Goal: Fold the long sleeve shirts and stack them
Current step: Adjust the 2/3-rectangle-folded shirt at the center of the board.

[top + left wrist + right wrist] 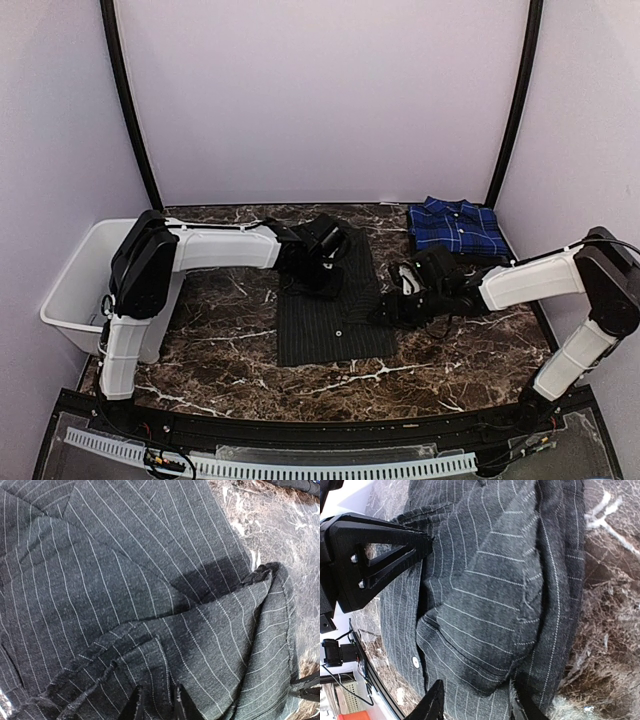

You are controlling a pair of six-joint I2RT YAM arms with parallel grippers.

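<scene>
Dark marble counter (215, 365), lavender walls. We see the black pinstripe shirt (330, 325) lying mid-counter and the plaid shirt (458, 228) folded far right. Left tool (157, 704) is pinched narrow on a pinstripe fold. Right tool (475, 705), wider, grips its right edge.

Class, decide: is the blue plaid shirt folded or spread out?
Folded: the blue plaid shirt lies as a compact, neat rectangle, with no sleeves trailing.

top: high overhead, whole table (220, 350) | wrists: close, looking down | shared: pinstriped shirt (330, 320)
</scene>
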